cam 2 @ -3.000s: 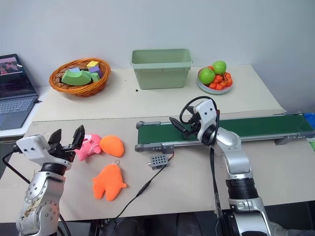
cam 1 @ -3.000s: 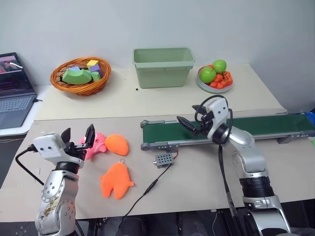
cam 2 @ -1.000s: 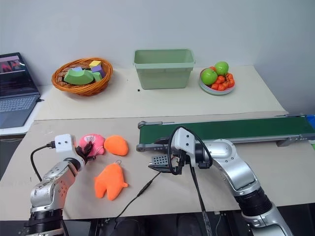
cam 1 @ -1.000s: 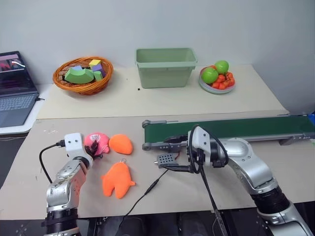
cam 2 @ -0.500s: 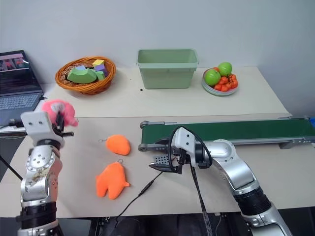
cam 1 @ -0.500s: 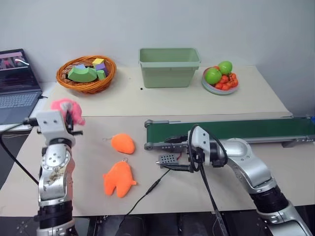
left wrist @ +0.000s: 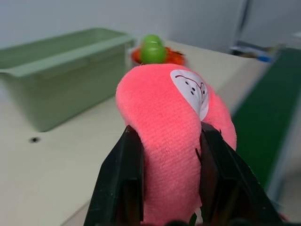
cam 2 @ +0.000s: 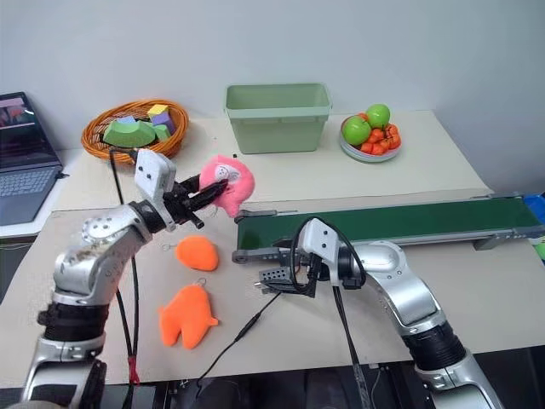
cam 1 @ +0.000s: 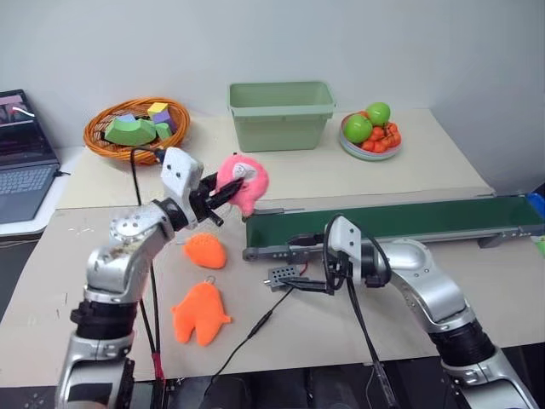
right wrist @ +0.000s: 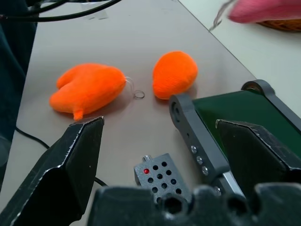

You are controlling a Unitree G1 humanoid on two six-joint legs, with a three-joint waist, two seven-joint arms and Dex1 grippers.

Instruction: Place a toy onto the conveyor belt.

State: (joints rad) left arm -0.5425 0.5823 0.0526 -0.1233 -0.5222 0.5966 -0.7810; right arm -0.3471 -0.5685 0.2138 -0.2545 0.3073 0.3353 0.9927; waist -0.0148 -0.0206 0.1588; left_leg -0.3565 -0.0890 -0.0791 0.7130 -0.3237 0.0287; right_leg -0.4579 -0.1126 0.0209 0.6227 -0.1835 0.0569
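Pink pig toy (cam 1: 242, 185) clamped between my left pincer's (cam 1: 223, 194) fingers, conveyor belt (cam 1: 400, 219) just beyond, lower.

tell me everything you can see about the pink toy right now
The pink toy is a small rounded figure of soft, fuzzy-looking fabric with a white face patch bearing dark dots and a curved line. It is off the table, clamped between the two black fingers of the left pincer, which squeeze its sides. It hangs in the air just short of the near end of the conveyor belt, touching nothing else.
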